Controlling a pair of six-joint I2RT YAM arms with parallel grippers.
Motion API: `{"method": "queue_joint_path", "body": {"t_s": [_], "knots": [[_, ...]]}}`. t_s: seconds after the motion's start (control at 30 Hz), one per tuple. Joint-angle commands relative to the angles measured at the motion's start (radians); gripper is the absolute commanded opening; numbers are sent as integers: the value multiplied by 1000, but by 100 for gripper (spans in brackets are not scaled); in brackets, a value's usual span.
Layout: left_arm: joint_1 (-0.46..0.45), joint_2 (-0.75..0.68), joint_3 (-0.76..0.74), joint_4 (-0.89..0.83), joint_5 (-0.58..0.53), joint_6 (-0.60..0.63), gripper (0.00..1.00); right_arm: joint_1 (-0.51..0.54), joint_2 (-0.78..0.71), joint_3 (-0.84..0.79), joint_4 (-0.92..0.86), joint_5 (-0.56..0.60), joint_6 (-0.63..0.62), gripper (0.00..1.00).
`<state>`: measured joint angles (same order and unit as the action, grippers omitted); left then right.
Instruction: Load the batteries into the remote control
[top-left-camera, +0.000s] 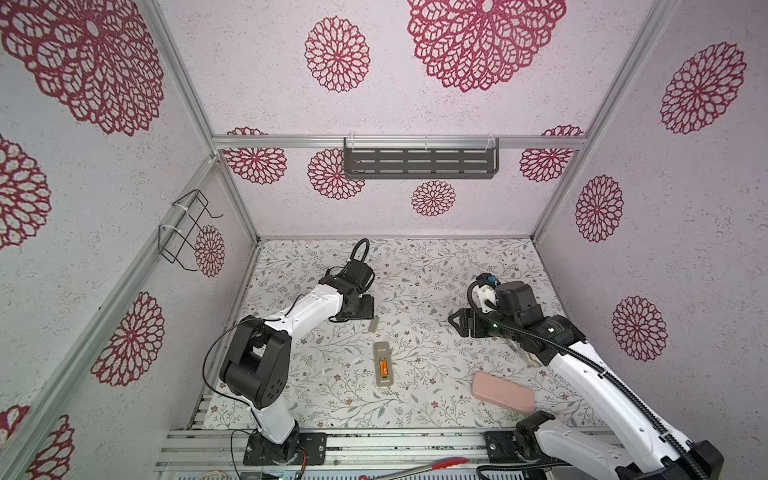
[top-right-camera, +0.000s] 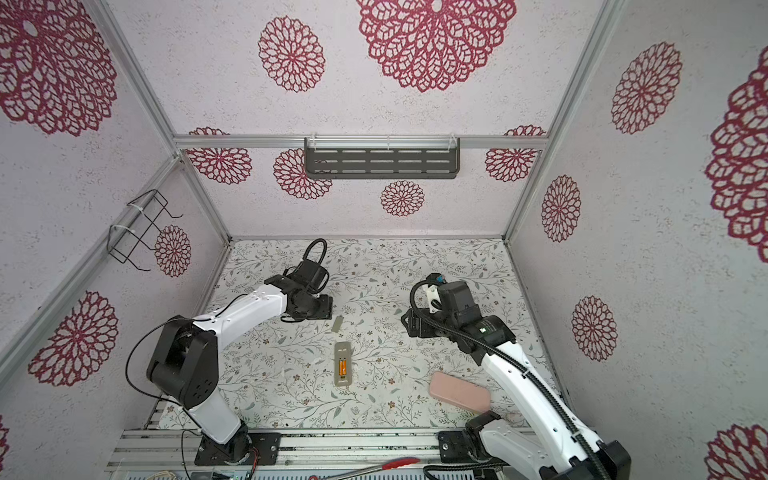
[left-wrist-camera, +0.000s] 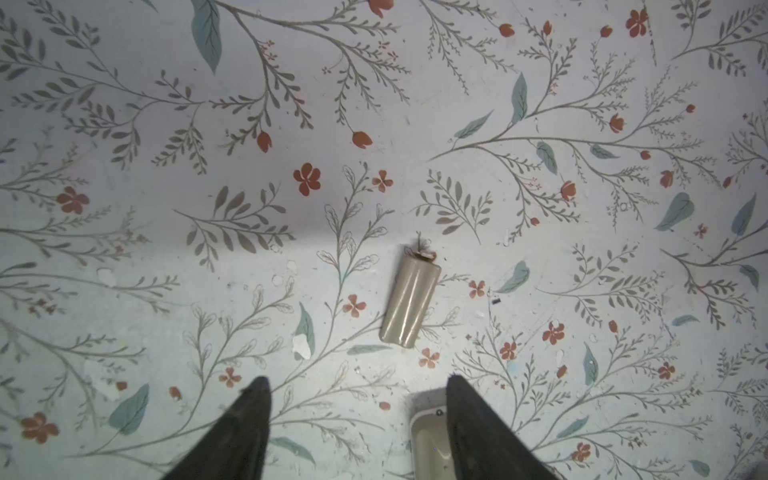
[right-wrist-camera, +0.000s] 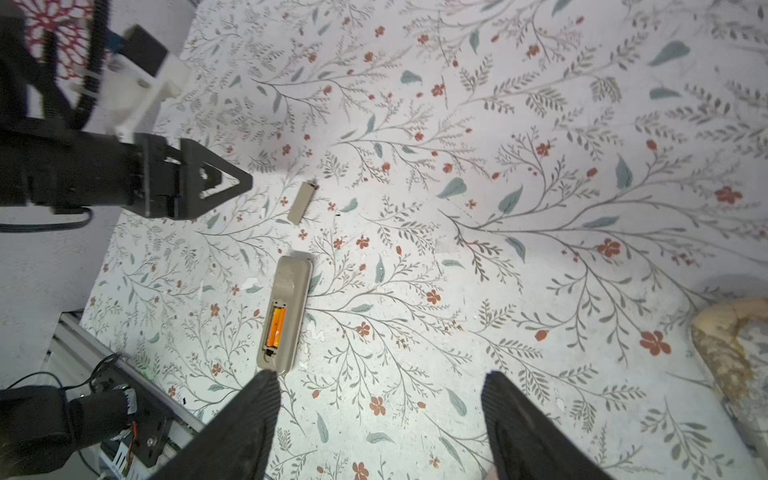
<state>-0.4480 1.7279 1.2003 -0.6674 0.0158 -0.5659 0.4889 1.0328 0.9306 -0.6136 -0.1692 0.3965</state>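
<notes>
Since the batteries (right-wrist-camera: 276, 326) already lie side by side in the open bay of the remote (right-wrist-camera: 286, 307), you can count the loading itself as done, as far as these views show. The remote lies back up near the middle of the table (top-left-camera: 436, 270), between the two arms, and the orange of the batteries shows in both top views as well. Whether they are pressed fully down onto their contacts you cannot tell from here.

What looks left for you is the battery cover (left-wrist-camera: 410, 301). It lies loose on the table just beyond the far end of the remote, apart from it and a little askew, with its ridged inner side up.

Your left gripper (left-wrist-camera: 357, 380) hangs over the table close to that cover, its fingers spread wide with nothing between them. One end of the remote shows just beside one finger in the left wrist view, not gripped. Your right gripper (right-wrist-camera: 380, 376) is also released and empty, fingers wide apart, off to the right of the remote and well clear of it. The pink pad (top-left-camera: 503, 392) sits near the right arm and has no part in this.

So my reading is: batteries in, cover off, both hands free. If the task counts closing, you would pick up the cover and slide it on while steadying the remote.
</notes>
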Motion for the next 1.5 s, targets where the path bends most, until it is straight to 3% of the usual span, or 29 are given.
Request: {"method": "queue_joint_path", "body": {"t_s": [0.0,0.27,0.7,1.47], "knots": [[29,1,-51,128,159,-10,74,35,25,-15,55,67,74,83],[42,131,-2,245,227,1,74,87,124,26,64,122,94,83],[-16,215,22,261,211,-35,75,85,181,47,63,116,37,83],[-176,358,206,266,267,-95,75,41,114,-18,50,119,-4,83]]}}
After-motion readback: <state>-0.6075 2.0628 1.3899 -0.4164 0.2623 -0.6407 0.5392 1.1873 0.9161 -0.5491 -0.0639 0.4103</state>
